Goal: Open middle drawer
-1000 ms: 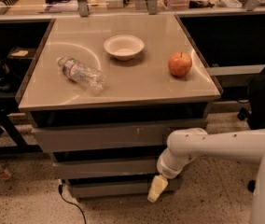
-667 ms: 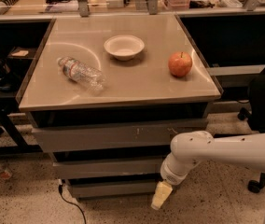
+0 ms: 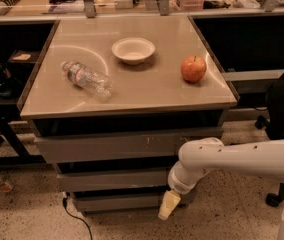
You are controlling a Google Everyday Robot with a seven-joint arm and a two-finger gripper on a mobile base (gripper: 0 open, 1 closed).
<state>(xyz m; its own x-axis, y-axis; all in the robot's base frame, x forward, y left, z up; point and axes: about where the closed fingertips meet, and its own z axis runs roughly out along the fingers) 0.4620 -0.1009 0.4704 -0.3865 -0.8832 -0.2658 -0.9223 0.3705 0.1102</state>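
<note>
While the gripper (image 3: 169, 205) hangs low at the cabinet's front right corner, its pale yellowish tip points down and to the left, just above the speckled floor (image 3: 222, 219) and in front of the right end of the narrowest, lowest drawer front (image 3: 117, 202). How far it stands open cannot be told; nothing shows in its hold.

To its right the floor lies bare as far as a chair castor (image 3: 273, 199), and below it bare floor runs to the picture's bottom edge. To the left a black cable (image 3: 77, 220) trails across the floor from under the cabinet.

Just above and left of the gripper sits the middle drawer (image 3: 112, 180), second of three stacked grey fronts. It is plain and handleless, of middle width, set back under the widest front (image 3: 107, 147) above it, which bears pale scratch marks. The gripper is near the middle drawer's right end but apart from it. A dark gap separates each front from the next.

From the right edge the white arm (image 3: 252, 159) reaches in nearly level, bends at a rounded joint (image 3: 202, 156) beside the cabinet's right side, and turns its wrist downward.

On the tan tabletop (image 3: 147, 91), whose edge overhangs the drawers, lie a clear plastic bottle (image 3: 87, 77) on its side, a white bowl (image 3: 133, 50) and a red apple (image 3: 193, 68), well apart
</note>
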